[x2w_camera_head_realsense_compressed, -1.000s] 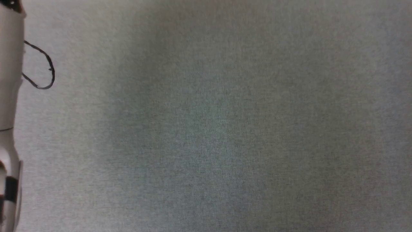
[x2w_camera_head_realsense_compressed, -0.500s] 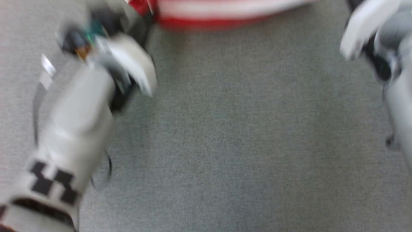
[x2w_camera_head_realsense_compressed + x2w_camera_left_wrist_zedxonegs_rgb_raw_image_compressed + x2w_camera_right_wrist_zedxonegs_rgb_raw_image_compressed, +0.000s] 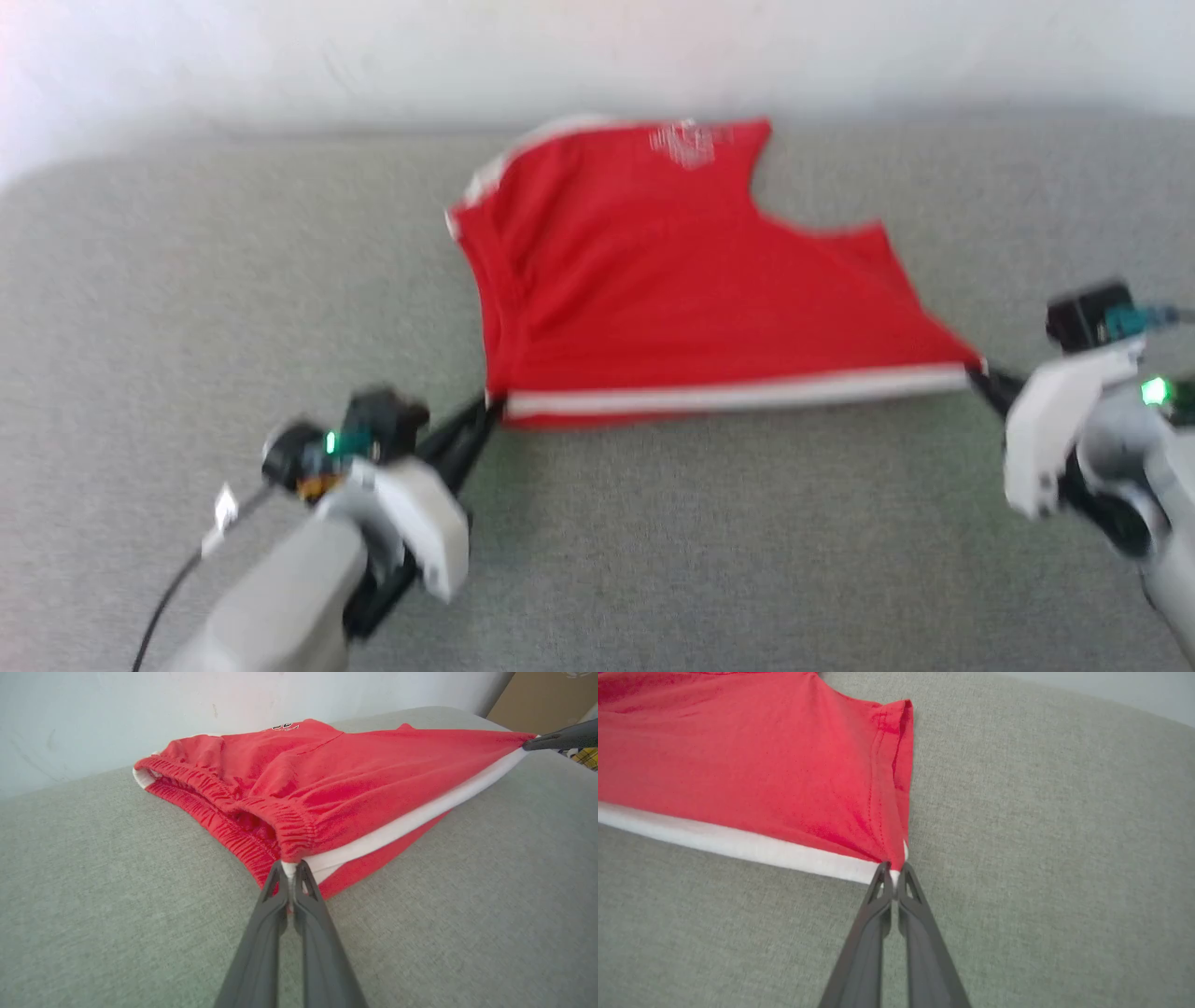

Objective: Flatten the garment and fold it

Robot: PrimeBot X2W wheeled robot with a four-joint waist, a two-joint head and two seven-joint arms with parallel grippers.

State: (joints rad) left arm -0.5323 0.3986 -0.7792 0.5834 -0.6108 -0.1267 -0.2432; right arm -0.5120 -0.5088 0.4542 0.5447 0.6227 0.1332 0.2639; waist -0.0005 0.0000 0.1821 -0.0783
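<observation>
While I hold the garment [image 3: 691, 280] by both ends of its near edge, it lies spread on the grey cushion [image 3: 653, 560], far side toward the wall [image 3: 597, 47]. Left gripper [image 3: 292, 867]: pinched tight on the waistband [image 3: 224, 807] corner, where the white stripe [image 3: 738, 397] begins. Right gripper [image 3: 893, 871]: pinched tight on the hem [image 3: 903, 765] corner at the stripe's other end. Stripe drawn straight between them; my reading, tension applied to take out slack before folding. Waistband gathered, upper layer rumpled.

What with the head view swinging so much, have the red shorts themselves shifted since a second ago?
Cannot tell. The head camera itself swung, and the plain grey surface gave no fixed mark then to judge the shorts against.
</observation>
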